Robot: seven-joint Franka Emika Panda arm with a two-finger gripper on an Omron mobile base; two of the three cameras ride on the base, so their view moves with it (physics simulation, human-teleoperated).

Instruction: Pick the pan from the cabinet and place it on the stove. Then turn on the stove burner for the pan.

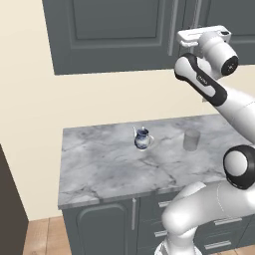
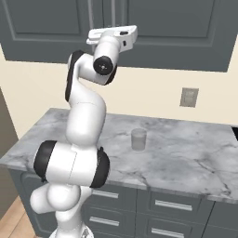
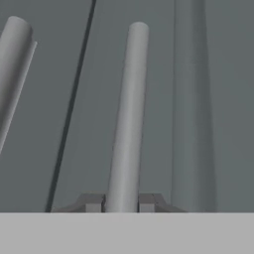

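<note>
The tall dark grey wall cupboard [image 1: 119,35] runs off the top edge in both base views, its doors closed, so its inside is hidden. In the hand view the slim grey bar handle [image 3: 126,119] is cut off at the bottom between the 2 dark fingertips [image 3: 94,203] of the hand [image 3: 120,204]; a second bar handle [image 3: 12,69] is cropped at the left edge. In the left base view the white arm covers part of the grey marble surface [image 1: 109,164]. The small blue and white jug [image 1: 142,139] is too small to make out its pattern.
</note>
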